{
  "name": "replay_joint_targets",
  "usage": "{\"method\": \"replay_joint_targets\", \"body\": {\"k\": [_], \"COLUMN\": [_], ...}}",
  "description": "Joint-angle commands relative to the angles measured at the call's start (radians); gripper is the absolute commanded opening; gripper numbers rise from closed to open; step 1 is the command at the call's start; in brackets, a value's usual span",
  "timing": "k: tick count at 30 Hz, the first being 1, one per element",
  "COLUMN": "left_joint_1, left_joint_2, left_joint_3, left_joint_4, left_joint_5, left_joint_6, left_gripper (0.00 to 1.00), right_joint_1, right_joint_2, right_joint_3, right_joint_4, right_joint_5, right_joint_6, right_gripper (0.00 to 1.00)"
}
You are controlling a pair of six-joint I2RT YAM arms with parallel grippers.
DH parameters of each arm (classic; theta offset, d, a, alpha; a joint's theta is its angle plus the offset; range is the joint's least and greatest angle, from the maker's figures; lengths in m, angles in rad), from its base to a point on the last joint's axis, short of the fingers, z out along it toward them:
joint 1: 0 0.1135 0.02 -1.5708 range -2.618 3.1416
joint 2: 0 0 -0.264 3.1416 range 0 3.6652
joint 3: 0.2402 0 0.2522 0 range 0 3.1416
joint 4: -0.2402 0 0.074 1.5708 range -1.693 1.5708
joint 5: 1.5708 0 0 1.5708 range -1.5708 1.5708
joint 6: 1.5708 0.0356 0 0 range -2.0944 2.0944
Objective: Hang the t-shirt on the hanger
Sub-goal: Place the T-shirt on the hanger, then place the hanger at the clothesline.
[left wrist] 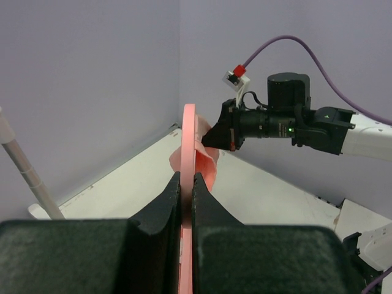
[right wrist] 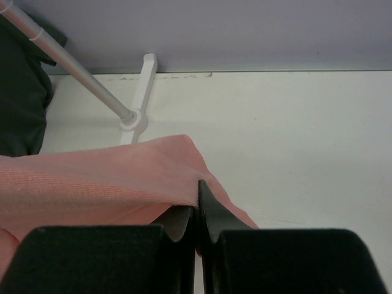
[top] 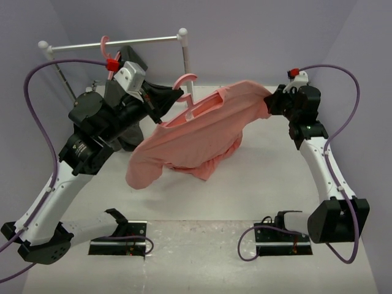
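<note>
The left gripper (left wrist: pixel 187 177) has its two black fingers pressed together on the thin edge of the pink hanger (left wrist: pixel 188 131), which stands up out of the pinch and runs straight away from the hand. Both hand and hanger are up in the air, well above the white table (top: pixel 275 177).

Across from it, the right gripper (right wrist: pixel 196 205) is clamped on a fold of the salmon-pink t-shirt (top: pixel 202 131), with a bit of cloth spilling past the fingertips on either side. That hand is also raised, and it faces the left one with the shirt strung between them.

The shirt hangs like a slack sheet from one hand to the other. Its neck end is bunched up around the hanger just beyond the left fingers, and the hook pokes out above the cloth. How far the hanger arm sits inside the shirt I can't tell. The cloth sags below and in front of the left hand, and the lowest folds look to rest on the table between the two arms.

Behind the left hand stands a white rail (top: pixel 122 43). A second pink hanger (top: pixel 105 44) hooks over it, carrying a dark grey shirt (right wrist: pixel 21 98), mostly hidden by the left arm.
</note>
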Motion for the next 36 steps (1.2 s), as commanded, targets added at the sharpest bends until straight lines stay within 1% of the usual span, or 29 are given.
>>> {"method": "replay_joint_targets", "body": {"k": [1, 2, 4, 5, 6, 7, 8, 9, 10, 11, 12, 13, 14, 16, 18, 20, 22, 24, 26, 28, 30, 34, 36], "left_joint_1": [0.004, 0.004, 0.004, 0.004, 0.004, 0.004, 0.004, 0.004, 0.003, 0.004, 0.004, 0.004, 0.004, 0.004, 0.004, 0.004, 0.004, 0.015, 0.049, 0.126, 0.205, 0.254, 0.27], "left_joint_2": [-0.031, -0.028, -0.021, -0.015, -0.002, 0.021, 0.048, 0.049, 0.066, 0.139, 0.179, 0.223, 0.264, 0.32, 0.308, 0.236, 0.182, 0.163, 0.171, 0.195, 0.226, 0.312, 0.372], "left_joint_3": [0.134, 0.159, 0.208, 0.239, 0.283, 0.343, 0.411, 0.413, 0.452, 0.603, 0.629, 0.734, 0.826, 0.885, 0.807, 0.597, 0.44, 0.329, 0.25, 0.215, 0.201, 0.225, 0.28], "left_joint_4": [0.035, 0.016, -0.01, -0.026, -0.054, -0.09, -0.127, -0.128, -0.144, -0.199, -0.229, -0.254, -0.28, -0.333, -0.362, -0.326, -0.284, -0.256, -0.248, -0.245, -0.23, -0.182, -0.141], "left_joint_5": [-0.17, -0.215, -0.26, -0.312, -0.4, -0.474, -0.536, -0.54, -0.62, -0.688, -0.725, -0.753, -0.769, -0.755, -0.714, -0.683, -0.683, -0.697, -0.664, -0.594, -0.552, -0.538, -0.523], "left_joint_6": [-0.019, -0.02, -0.008, 0.005, 0.022, 0.04, 0.059, 0.06, 0.076, 0.125, 0.149, 0.168, 0.185, 0.203, 0.134, 0.093, 0.061, 0.038, 0.014, -0.021, -0.04, -0.026, -0.03], "left_gripper": [0.0, 0.0, 0.0, 0.0, 0.0, 0.0, 0.0, 0.0, 0.0, 0.0, 0.0, 0.0, 0.0, 0.0, 0.0, 0.0, 0.0, 0.0, 0.0, 0.0, 0.0, 0.0, 0.0], "right_joint_1": [-0.022, -0.022, -0.021, -0.021, -0.022, -0.022, -0.022, -0.022, -0.022, -0.022, -0.022, -0.022, -0.022, -0.022, -0.022, -0.022, -0.022, -0.022, -0.022, -0.022, -0.022, -0.022, -0.022], "right_joint_2": [0.005, 0.005, -0.017, -0.039, -0.076, -0.101, -0.12, -0.12, -0.131, -0.141, -0.143, -0.14, -0.137, -0.132, -0.132, -0.136, -0.143, -0.143, -0.142, -0.142, -0.144, -0.158, -0.168], "right_joint_3": [0.091, 0.108, 0.125, 0.125, 0.12, 0.12, 0.121, 0.122, 0.14, 0.165, 0.184, 0.211, 0.231, 0.241, 0.219, 0.182, 0.133, 0.106, 0.085, 0.065, 0.041, -0.006, -0.029], "right_joint_4": [-0.07, -0.085, -0.095, -0.09, -0.073, -0.067, -0.067, -0.067, -0.073, -0.108, -0.128, -0.152, -0.176, -0.213, -0.218, -0.197, -0.179, -0.16, -0.148, -0.136, -0.117, -0.079, -0.051], "right_joint_5": [0.024, 0.035, 0.002, -0.016, -0.024, -0.029, -0.031, -0.03, -0.029, -0.024, -0.023, -0.014, -0.004, 0.009, 0.005, 0.002, 0.0, -0.015, -0.036, -0.06, -0.084, -0.131, -0.157], "right_joint_6": [0.044, 0.053, 0.071, 0.085, 0.104, 0.125, 0.147, 0.148, 0.157, 0.168, 0.17, 0.183, 0.196, 0.214, 0.224, 0.231, 0.233, 0.237, 0.249, 0.264, 0.273, 0.291, 0.306], "right_gripper": [0.37, 0.54, 0.6, 0.7, 0.88, 0.96, 0.99, 0.99, 0.99, 0.99, 0.99, 0.99, 0.99, 0.99, 0.99, 0.99, 0.99, 0.99, 0.99, 0.99, 0.99, 0.99, 0.99]}}
